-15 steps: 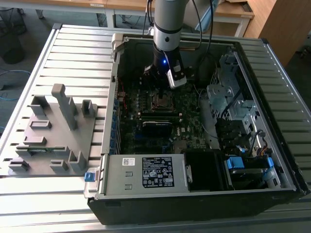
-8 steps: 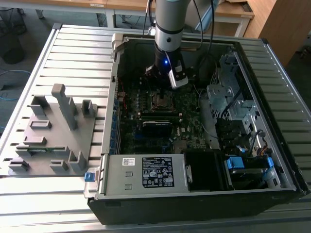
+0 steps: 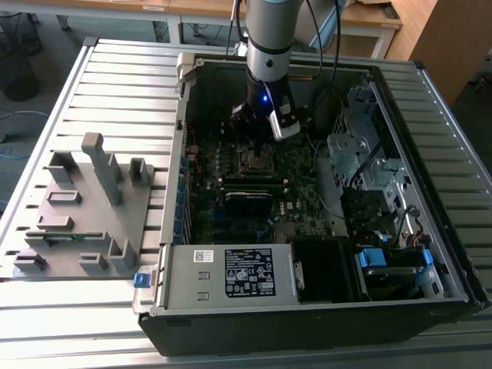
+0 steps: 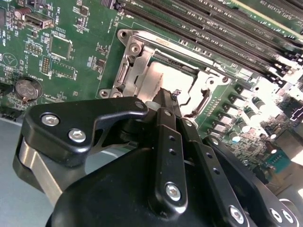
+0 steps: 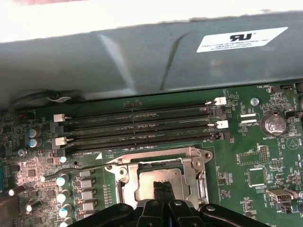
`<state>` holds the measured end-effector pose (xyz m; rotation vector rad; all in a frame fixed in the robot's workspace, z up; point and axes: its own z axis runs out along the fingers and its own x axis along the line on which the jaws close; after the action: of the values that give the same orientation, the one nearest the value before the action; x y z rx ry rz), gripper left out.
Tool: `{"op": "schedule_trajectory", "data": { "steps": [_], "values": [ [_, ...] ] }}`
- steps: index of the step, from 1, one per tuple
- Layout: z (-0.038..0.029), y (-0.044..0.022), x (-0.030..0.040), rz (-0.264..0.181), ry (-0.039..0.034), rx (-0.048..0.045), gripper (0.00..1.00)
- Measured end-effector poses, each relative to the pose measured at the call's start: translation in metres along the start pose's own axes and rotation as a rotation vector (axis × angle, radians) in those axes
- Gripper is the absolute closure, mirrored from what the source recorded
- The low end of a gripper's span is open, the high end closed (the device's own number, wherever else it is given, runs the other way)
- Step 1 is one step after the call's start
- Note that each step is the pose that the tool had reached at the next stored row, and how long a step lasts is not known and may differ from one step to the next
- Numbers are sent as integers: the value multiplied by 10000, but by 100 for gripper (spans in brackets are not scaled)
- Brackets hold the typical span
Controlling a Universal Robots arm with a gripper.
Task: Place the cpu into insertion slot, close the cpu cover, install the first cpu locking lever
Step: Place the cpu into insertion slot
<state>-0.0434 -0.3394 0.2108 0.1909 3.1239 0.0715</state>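
Item: small flat square cpu with dull silver-grey metal top (image 5: 166,178), seated in the square silvery-rimmed insertion slot (image 5: 117,176) on the green motherboard (image 5: 246,161), just beside four long black memory slots (image 5: 142,125). Thin silvery hinged cpu cover (image 5: 194,182) lies flat around it, the chip showing through its window. Black-fingered claw (image 4: 166,98): fingers drawn together with nothing between them, tips over the chip; contact cannot be told. Black open computer case (image 3: 231,338) rests on slatted metal surface (image 3: 115,84), grey moulded fixture (image 3: 84,223) beside it.
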Motion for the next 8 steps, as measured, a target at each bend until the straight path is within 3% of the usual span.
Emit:
{"op": "schedule_trajectory", "data": {
  "steps": [8],
  "values": [
    [-13, -14, -1, -81, 5, -5, 90]
  ]
}}
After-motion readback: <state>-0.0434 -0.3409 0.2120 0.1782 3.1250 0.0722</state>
